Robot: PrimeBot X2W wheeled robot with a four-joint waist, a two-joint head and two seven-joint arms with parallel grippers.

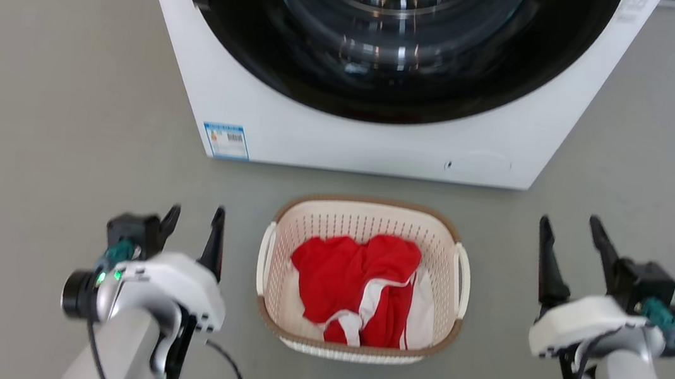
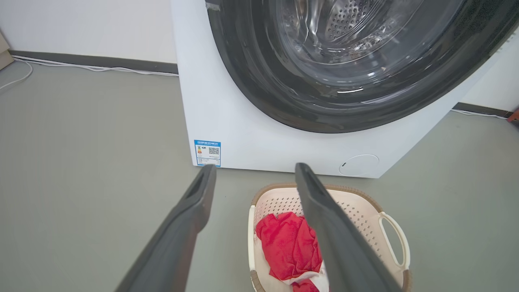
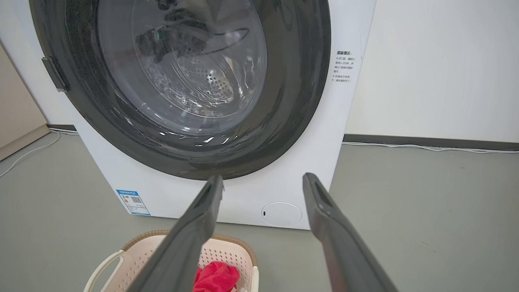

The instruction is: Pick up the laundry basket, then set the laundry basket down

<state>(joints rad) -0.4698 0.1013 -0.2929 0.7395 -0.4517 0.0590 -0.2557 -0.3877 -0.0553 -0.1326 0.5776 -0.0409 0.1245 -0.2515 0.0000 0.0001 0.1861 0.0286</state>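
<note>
Between our empty, wide-open left gripper (image 1: 195, 216) and right gripper (image 1: 570, 229), the laundry basket (image 1: 365, 221) seems light and stiff; we'd grip its loop handles (image 1: 462, 280).

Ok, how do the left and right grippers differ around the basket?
The left gripper sits closer to the laundry basket than the right gripper. The right gripper reaches farther toward the washing machine than the left gripper. Both are open, clear of the laundry basket.

Cream laundry basket (image 1: 370, 221), upright, on floor
</note>
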